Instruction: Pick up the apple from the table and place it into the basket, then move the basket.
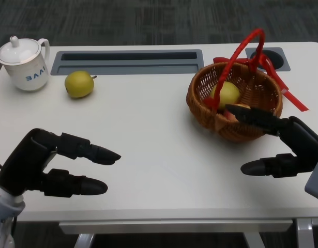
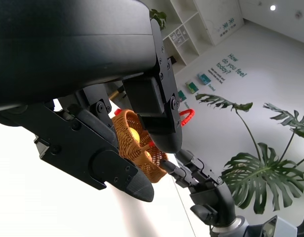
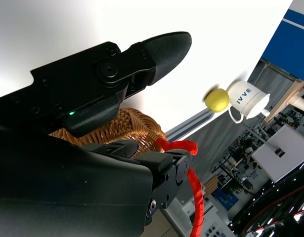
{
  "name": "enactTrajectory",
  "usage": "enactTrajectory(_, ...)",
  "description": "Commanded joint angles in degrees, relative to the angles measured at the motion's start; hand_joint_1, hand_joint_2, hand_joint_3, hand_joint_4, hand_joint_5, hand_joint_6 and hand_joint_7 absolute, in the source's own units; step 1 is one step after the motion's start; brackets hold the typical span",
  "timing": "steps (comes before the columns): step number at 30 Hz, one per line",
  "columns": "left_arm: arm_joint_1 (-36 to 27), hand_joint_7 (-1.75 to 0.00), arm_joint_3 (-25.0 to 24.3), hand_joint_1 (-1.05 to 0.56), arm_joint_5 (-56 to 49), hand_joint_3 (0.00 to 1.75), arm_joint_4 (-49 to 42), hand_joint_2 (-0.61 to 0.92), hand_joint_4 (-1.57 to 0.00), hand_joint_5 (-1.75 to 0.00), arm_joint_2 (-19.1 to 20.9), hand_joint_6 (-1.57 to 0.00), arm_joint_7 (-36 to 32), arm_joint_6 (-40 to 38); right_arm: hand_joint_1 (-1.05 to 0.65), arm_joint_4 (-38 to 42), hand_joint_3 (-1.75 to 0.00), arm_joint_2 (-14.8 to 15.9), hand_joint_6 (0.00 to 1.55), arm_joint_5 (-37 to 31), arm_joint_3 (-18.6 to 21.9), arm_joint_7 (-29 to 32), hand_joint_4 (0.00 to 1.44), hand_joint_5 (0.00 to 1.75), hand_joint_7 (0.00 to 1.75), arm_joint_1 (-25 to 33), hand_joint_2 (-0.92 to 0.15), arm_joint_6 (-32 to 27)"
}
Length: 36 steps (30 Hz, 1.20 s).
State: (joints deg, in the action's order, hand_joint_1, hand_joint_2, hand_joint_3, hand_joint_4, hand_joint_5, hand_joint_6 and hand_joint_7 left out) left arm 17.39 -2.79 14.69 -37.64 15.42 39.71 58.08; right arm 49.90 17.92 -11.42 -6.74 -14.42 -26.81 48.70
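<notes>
A yellow-green apple (image 1: 79,84) (image 3: 217,99) lies on the white table at the far left. At the right stands a woven basket (image 1: 200,106) (image 2: 124,138) (image 3: 124,123) with a red handle (image 1: 241,51) (image 3: 194,192); another yellow apple (image 1: 227,93) (image 2: 136,134) lies inside it. My right hand (image 1: 285,144) (image 2: 201,177) is at the basket's near right side, its upper fingers (image 1: 252,114) reaching over the near rim and the thumb well apart below, gripping nothing. My left hand (image 1: 50,163) hovers over the near left of the table, fingers apart and empty.
A white lidded mug (image 1: 23,63) (image 3: 246,101) stands at the far left corner beside the loose apple. A grey recessed slot (image 1: 127,61) runs along the table's back, with a round hole (image 1: 275,57) behind the basket. A red ribbon (image 1: 293,98) trails from the basket.
</notes>
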Motion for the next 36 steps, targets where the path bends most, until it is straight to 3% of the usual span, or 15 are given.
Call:
enactTrajectory(1,0.6,0.00,-0.5,-0.46,1.0,0.00,-0.1,0.72,-1.24,0.00,0.7,-1.12,0.5,0.6,-0.87,-0.9,-0.01,0.7,0.40,1.5,0.9,-0.1,0.44,0.01,0.01,1.2,-0.91,0.5)
enactTrajectory(10,0.3,0.00,-0.5,-0.47,1.1,0.00,0.6,0.71,-1.22,0.00,0.8,-1.11,0.3,1.4,-0.82,-10.0,0.00,-2.3,0.47,4.5,-0.4,-1.9,0.50,0.02,0.02,7.4,-0.88,3.6)
enactTrajectory(15,-0.8,0.00,-0.3,-0.50,0.3,0.00,2.0,0.72,-1.06,0.00,0.7,-0.96,-0.6,0.9,-0.69,-12.4,0.00,-6.1,0.57,8.3,-1.4,-3.4,0.62,0.03,0.03,9.8,-0.87,6.3)
enactTrajectory(25,-2.3,0.00,-0.1,-0.50,1.3,0.00,4.4,0.72,-1.03,0.00,0.6,-0.93,-0.1,-0.3,-0.55,-14.7,0.00,-10.3,0.63,10.6,-2.8,-6.1,0.68,0.01,0.01,10.4,-0.84,6.4)
enactTrajectory(36,-2.5,-0.01,-0.5,-0.46,1.4,0.00,5.3,0.71,-1.06,-0.01,0.8,-0.95,-0.2,0.4,-0.46,-14.8,0.00,-12.1,0.68,9.8,-2.0,-4.4,0.75,0.01,0.01,10.2,-0.82,5.7)
